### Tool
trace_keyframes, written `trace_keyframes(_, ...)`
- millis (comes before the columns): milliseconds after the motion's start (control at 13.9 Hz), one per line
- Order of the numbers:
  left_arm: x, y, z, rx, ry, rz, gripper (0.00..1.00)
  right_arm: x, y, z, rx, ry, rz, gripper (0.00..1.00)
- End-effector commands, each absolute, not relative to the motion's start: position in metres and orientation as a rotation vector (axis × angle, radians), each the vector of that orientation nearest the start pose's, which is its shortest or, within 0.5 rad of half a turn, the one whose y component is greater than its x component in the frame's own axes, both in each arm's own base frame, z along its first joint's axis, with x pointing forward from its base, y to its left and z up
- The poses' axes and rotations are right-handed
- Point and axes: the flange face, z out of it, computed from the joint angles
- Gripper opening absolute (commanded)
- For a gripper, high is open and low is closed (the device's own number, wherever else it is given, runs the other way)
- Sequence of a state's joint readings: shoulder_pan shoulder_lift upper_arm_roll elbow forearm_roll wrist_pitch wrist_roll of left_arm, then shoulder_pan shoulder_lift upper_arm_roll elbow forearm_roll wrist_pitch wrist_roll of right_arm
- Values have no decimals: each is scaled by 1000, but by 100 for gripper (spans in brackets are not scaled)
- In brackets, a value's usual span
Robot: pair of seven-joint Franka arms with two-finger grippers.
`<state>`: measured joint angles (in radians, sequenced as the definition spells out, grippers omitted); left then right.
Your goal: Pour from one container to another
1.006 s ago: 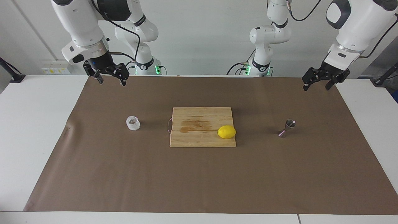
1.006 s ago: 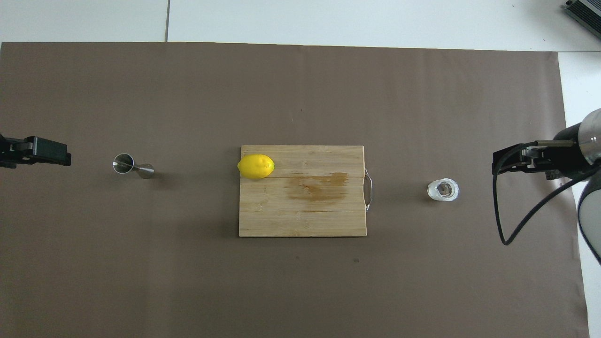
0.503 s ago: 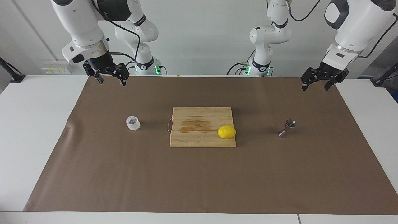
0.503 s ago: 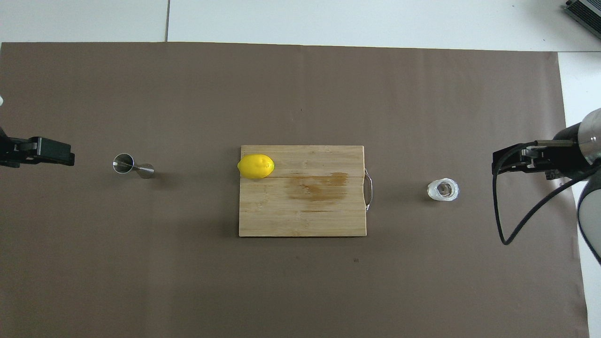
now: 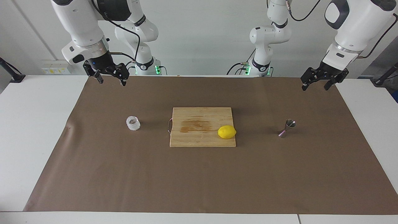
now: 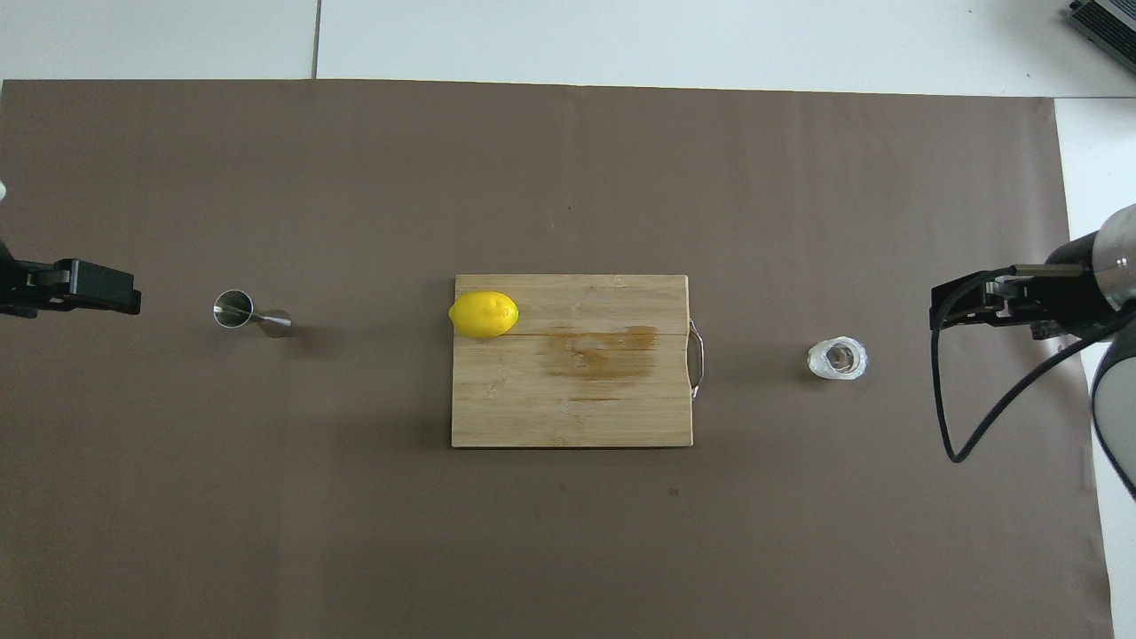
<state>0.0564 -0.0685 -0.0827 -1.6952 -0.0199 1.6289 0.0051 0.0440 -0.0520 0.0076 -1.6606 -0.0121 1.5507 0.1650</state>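
Nothing started: cup [image 5: 133, 123] at board's [image 5: 199, 137] 9 o'clock, jigger [image 5: 287, 128] at 3, both untouched; left gripper [image 5: 317, 84] and right gripper [image 5: 110, 77] raised, jaws apart, empty; grasp and pour remain

Clear glass cup [image 5: 133, 123] and steel jigger [image 5: 287, 128] stand upright

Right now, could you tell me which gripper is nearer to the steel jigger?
Left. The left gripper hangs over the mat near the jigger, at its end of the table; the right gripper is up at the glass cup's end.
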Motion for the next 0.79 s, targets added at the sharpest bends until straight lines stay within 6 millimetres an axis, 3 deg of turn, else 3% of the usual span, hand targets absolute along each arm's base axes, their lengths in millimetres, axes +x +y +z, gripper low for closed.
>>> trace_keyframes(0, 525, -10, 605, -3139, 16, 39, 100, 532, 25, 611, -3127, 168, 98, 100)
trace_keyframes(359, 526, 9, 583, -3200, -97, 112, 100, 532, 24, 611, -3125, 168, 100, 100)
trace_keyframes(503, 534, 37, 553, -3297, -239, 227, 100, 532, 24, 611, -3125, 168, 100, 100)
trace_keyframes(718, 545, 52, 507, -3338, -321, 415, 100, 533, 24, 610, -3127, 168, 100, 100)
